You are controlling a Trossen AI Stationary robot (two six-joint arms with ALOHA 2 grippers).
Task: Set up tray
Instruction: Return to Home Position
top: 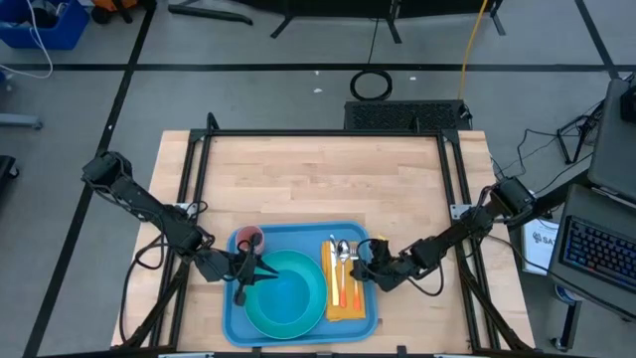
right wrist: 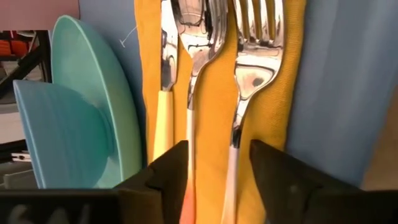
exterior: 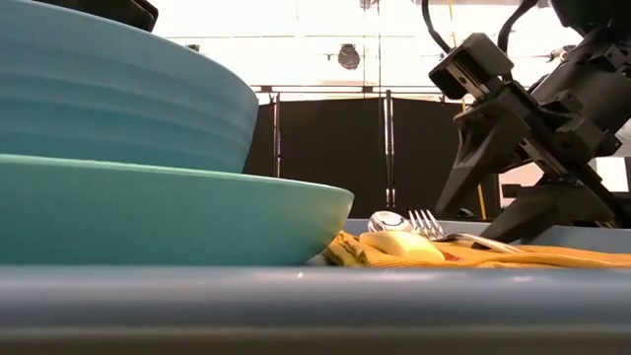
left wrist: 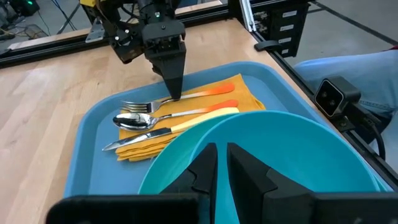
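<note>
Tray holds plate, bowl, napkin (knife, spoon, fork atop).

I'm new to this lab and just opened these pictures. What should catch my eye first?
The large blue tray sits on the wooden table between the two arms. It holds a cyan plate and a yellow napkin, with knife, spoon and fork laid side by side on the napkin. The right gripper hangs open over the fork's handle, and the left gripper hovers above the plate.
</note>
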